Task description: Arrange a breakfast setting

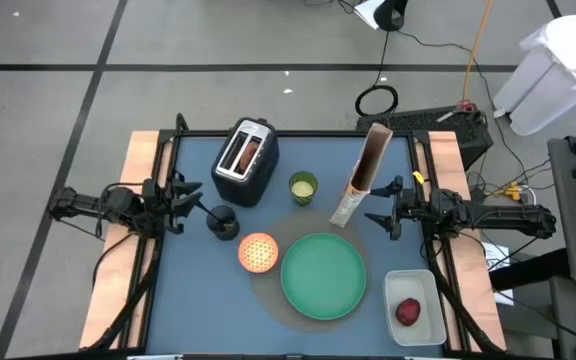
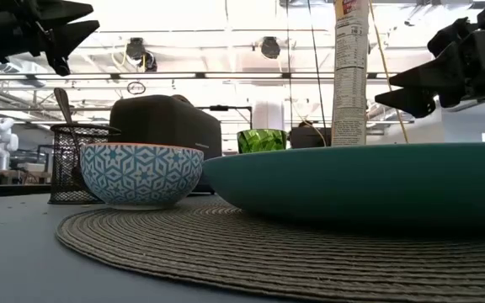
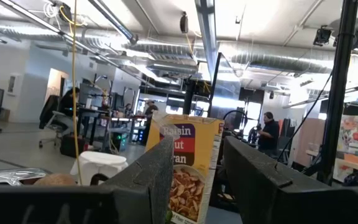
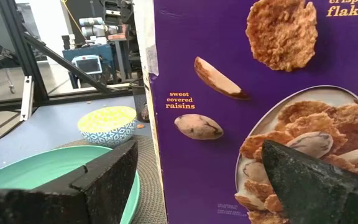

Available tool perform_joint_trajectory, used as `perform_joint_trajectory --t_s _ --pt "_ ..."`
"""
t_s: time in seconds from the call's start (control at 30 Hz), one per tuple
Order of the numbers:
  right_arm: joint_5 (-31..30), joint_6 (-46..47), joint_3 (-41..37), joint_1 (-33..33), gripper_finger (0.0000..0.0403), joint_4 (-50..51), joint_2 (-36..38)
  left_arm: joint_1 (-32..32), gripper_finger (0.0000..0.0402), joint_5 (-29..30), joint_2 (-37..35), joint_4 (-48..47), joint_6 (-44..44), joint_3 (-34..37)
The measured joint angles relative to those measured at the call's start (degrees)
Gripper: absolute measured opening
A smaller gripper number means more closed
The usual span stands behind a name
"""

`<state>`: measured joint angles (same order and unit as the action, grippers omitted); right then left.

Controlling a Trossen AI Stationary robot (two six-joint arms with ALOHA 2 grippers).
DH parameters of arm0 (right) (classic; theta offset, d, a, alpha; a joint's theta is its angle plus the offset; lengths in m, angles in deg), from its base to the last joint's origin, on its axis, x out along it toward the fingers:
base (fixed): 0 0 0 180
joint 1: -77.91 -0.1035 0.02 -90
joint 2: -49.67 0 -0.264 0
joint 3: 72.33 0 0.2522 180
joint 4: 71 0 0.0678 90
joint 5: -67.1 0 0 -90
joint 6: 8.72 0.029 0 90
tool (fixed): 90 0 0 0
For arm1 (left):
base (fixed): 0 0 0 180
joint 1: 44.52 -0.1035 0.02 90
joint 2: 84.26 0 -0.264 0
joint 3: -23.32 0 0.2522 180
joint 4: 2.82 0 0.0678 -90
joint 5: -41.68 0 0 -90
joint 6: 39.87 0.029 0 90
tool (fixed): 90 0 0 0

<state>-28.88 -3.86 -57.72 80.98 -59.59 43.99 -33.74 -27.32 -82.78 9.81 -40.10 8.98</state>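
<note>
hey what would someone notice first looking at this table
The tall purple cereal box stands upright behind the large green plate, with the right gripper open beside it. A blue-and-white bowl sits left of the plate on a round woven mat.

Blue desk (image 1: 188, 300), seen from above. Green plate (image 1: 324, 276) on a round woven mat, blue-and-white bowl (image 1: 258, 252) touching its edge. Cereal box (image 1: 364, 172) upright near the right gripper (image 1: 376, 218), just apart from it. Toaster (image 1: 246, 160) at back, green cup (image 1: 303, 187) beside it. Dark mesh holder (image 1: 223, 219) just beside the left gripper (image 1: 190, 204). White tub (image 1: 415, 307) holds a dark-red fruit (image 1: 408, 312).
</note>
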Motion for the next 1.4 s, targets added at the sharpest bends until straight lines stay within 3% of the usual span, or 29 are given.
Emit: perform_joint_trajectory --t_s 0.83,1.4 --pt "0.02 0.02 0.01 0.0 0.0334 0.0 0.01 0.0 0.015 0.07 -0.02 1.83 1.68 0.0" --pt "0.04 0.01 0.0 0.0 0.0334 0.0 -0.01 0.0 0.0157 0.12 0.0 14.41 -2.01 0.0"
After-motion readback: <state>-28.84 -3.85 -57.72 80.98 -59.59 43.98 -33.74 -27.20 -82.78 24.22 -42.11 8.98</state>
